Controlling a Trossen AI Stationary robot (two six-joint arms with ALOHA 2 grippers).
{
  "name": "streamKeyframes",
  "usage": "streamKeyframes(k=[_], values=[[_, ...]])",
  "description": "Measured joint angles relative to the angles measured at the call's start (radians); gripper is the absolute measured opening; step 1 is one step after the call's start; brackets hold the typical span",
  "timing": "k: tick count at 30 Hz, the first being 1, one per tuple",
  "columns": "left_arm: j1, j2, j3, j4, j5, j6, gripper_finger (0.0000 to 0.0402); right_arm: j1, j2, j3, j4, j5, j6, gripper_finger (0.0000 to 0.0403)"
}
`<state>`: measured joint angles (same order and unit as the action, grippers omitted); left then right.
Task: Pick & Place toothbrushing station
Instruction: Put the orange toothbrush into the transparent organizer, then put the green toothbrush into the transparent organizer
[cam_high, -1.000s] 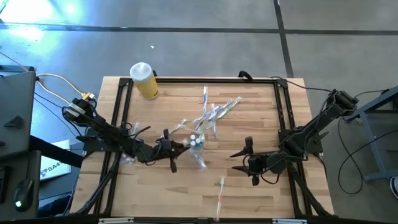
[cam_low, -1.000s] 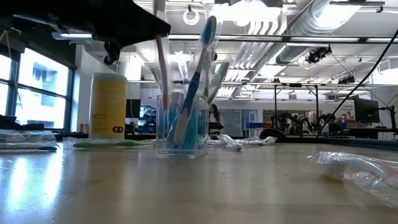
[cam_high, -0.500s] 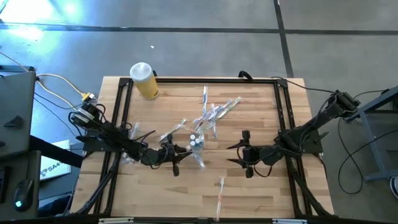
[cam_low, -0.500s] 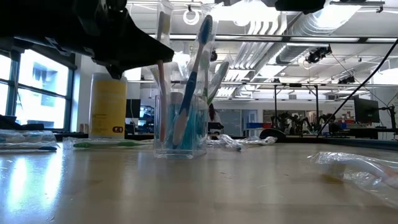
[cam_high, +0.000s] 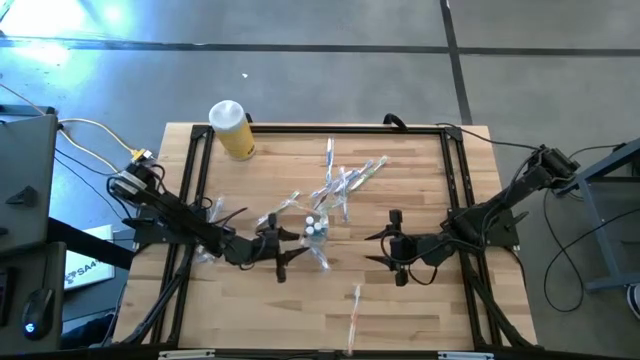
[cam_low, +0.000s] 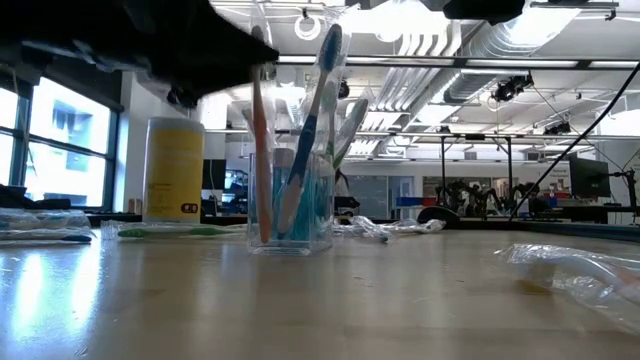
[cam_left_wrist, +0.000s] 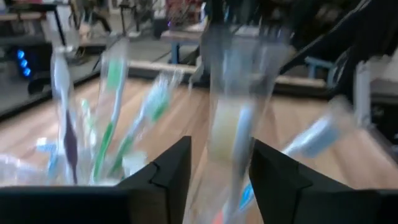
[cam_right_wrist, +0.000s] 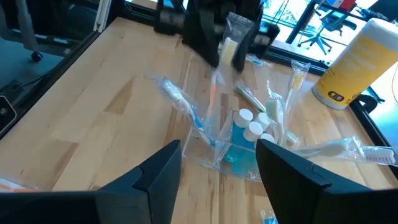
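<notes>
The clear plastic cup (cam_high: 316, 228) stands upright on its base mid-table. In it are toothbrushes, among them a blue one (cam_low: 318, 110), and teal white-capped tubes (cam_right_wrist: 249, 127). My left gripper (cam_high: 285, 248) is just left of the cup, above its rim. An orange toothbrush in a clear wrapper (cam_left_wrist: 230, 124) stands between its parted fingers, its lower end down in the cup (cam_low: 260, 190). My right gripper (cam_high: 372, 250) is open to the right of the cup, pointing at it with nothing between its fingers. My left gripper has its fingers (cam_left_wrist: 171, 171) level on either side of the wrapped toothbrush's upper part (cam_left_wrist: 217, 134), coming from the table's left. Whether they touch the wrapper I cannot tell. The toothbrush stands nearly upright with its lower end in the cup.
A yellow bottle with a white cap (cam_high: 232, 130) stands at the far left corner. Several wrapped toothbrushes (cam_high: 345, 178) lie beyond the cup, and one (cam_high: 355, 305) lies near the front edge. A crumpled clear wrapper (cam_low: 580, 275) lies on the right. Black rails (cam_high: 195, 190) border the table.
My left gripper has lowered the orange wrapped toothbrush into the cup, and its fingers have come apart. The brush now stands lower, its end down in the cup. My right gripper has shifted slightly toward the far edge and the cup, staying open.
</notes>
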<state>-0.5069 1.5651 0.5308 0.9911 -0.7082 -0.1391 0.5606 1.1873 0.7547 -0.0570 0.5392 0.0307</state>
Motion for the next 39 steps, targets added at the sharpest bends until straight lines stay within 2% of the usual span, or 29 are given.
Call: streamKeyframes(k=[9,11,13,15,18,23,27,31,33,37,39], values=[[-0.004,-0.184,0.006,-0.147,0.013,0.084,0.0156,0.0,0.0,0.0,-0.017,0.0,0.0,0.0199],[-0.012,-0.242,0.015,-0.242,-0.013,0.12,0.0156,0.0,0.0,0.0,-0.017,0.0,-0.001,0.0199],[-0.013,-0.312,0.028,-0.408,-0.088,0.106,0.0156,0.0,0.0,0.0,-0.017,0.0,-0.001,0.0199],[-0.011,-0.378,0.045,-0.647,-0.172,-0.005,0.0156,0.0,0.0,0.0,-0.024,0.0,0.001,0.0199],[-0.009,-0.462,0.051,-0.962,-0.245,-0.231,0.0156,0.0,0.0,0.0,-0.043,0.0,0.003,0.0199],[-0.01,-0.498,0.044,-1.272,-0.314,-0.528,0.0156,-0.001,0.0,0.0,-0.048,0.0,0.002,0.0199],[0.012,-0.469,0.021,-1.343,-0.267,-0.618,0.0156,-0.001,0.0,0.0,-0.045,0.001,-0.004,0.0199],[0.106,-0.432,0.004,-1.324,-0.106,-0.622,0.0156,-0.013,0.0,0.0,-0.04,-0.001,-0.006,0.0199],[0.166,-0.402,0.004,-1.314,-0.044,-0.613,0.0156,-0.027,0.0,0.0,-0.038,-0.001,0.0,0.0199],[0.268,-0.348,0.002,-1.273,0.009,-0.548,0.0156,-0.058,0.0,0.0,-0.036,-0.043,0.028,0.0199],[0.322,-0.326,0.002,-1.23,0.098,-0.501,0.0156,-0.072,0.0,0.0,-0.036,-0.081,0.045,0.0199]])
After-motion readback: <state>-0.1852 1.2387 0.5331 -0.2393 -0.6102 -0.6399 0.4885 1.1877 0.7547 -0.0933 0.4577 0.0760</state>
